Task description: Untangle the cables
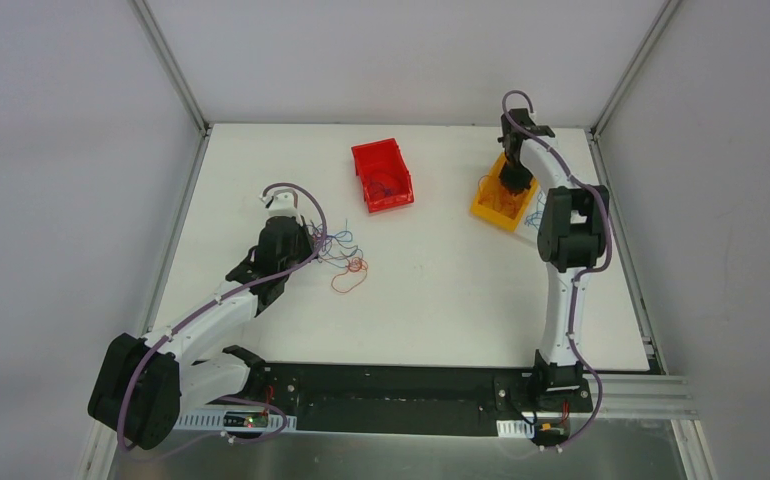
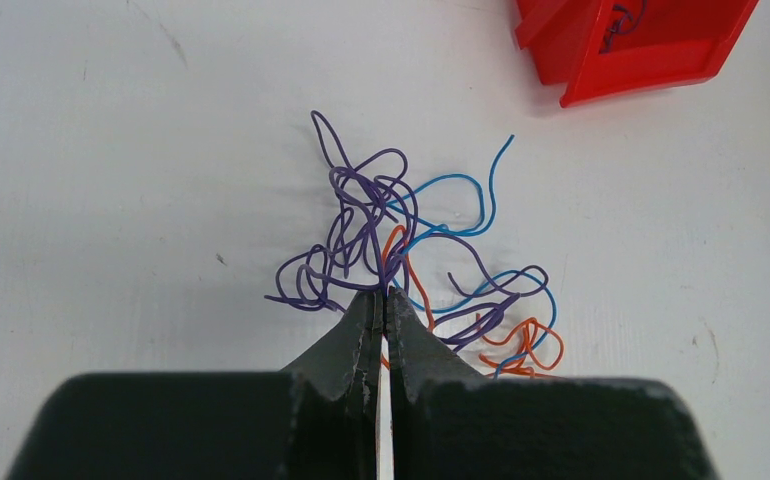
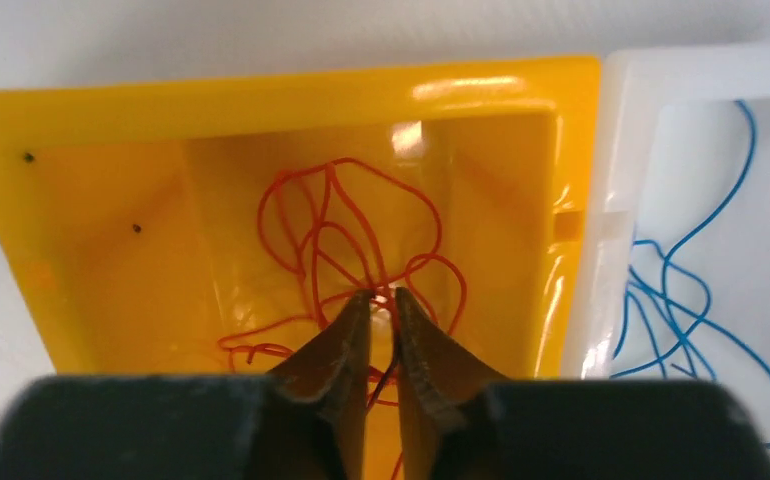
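A tangle of purple, blue and orange cables [image 2: 391, 225] lies on the white table left of centre [image 1: 343, 252]. My left gripper [image 2: 383, 293] is shut on strands at the tangle's near edge, purple and orange wire pinched at its tips; in the top view it sits at the tangle's left side [image 1: 313, 243]. My right gripper [image 3: 382, 296] reaches down into the yellow bin [image 3: 261, 95], jaws a small gap apart. A loose orange cable [image 3: 341, 215] from the heap on the bin's floor runs between the fingers without being pinched.
A red bin [image 1: 382, 175] with purple wires inside stands at the back centre, also at the left wrist view's upper right [image 2: 651, 60]. A white bin [image 3: 611, 200] holding blue cables [image 3: 671, 300] adjoins the yellow bin [image 1: 483, 208] on its right.
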